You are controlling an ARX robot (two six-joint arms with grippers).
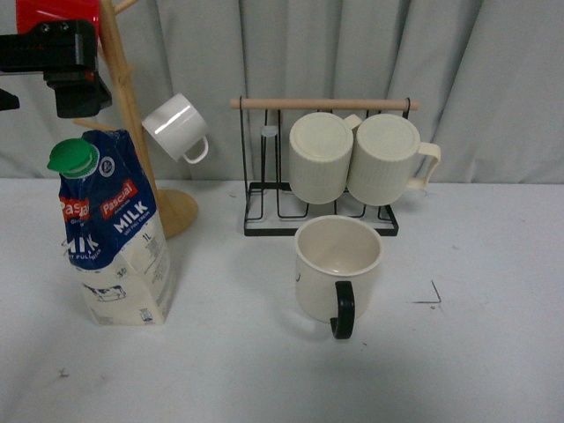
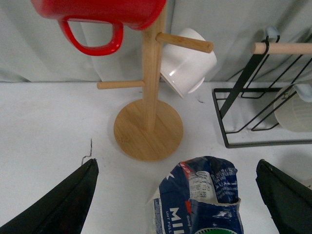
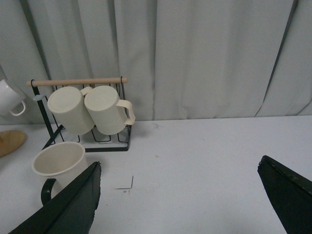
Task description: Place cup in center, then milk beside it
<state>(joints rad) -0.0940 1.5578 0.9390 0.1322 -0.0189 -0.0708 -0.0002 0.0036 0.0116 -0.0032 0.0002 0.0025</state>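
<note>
One cup [image 1: 337, 267] is seen nearest on the white table [image 1: 264, 379], upright, mouth open upward, its black handle turned toward the camera. It is set on the center [image 1: 401, 269], with one black corner mark [image 1: 432, 298] close on its right. A second small mark [image 1: 62, 373] is seen far to the left, near the front.

One milk carton [image 1: 115, 231] is stood upright well apart to the left of the cup, with bare tabletop between them. Open table is also left in front of both and to the right of the cup as far as the picture's edge.

The left gripper [image 2: 176, 165] is held above the carton, its two black fingers [image 2: 68, 200] spread wide to either side of the crumpled top without touching it. The right gripper [image 3: 179, 163] is likewise spread apart over bare table, with nothing between its fingers.

Just behind the cup, one black wire rack [image 1: 264, 198] is placed; two ribbed mugs [image 1: 352, 159] are set side by side on its wires below its wooden bar. Just behind the carton, one wooden mug tree [image 1: 132, 115] is stood, carrying one small white mug [image 1: 176, 128] and one red mug [image 2: 105, 19]. The table's far edge is met by a grey curtain [image 1: 493, 79].
</note>
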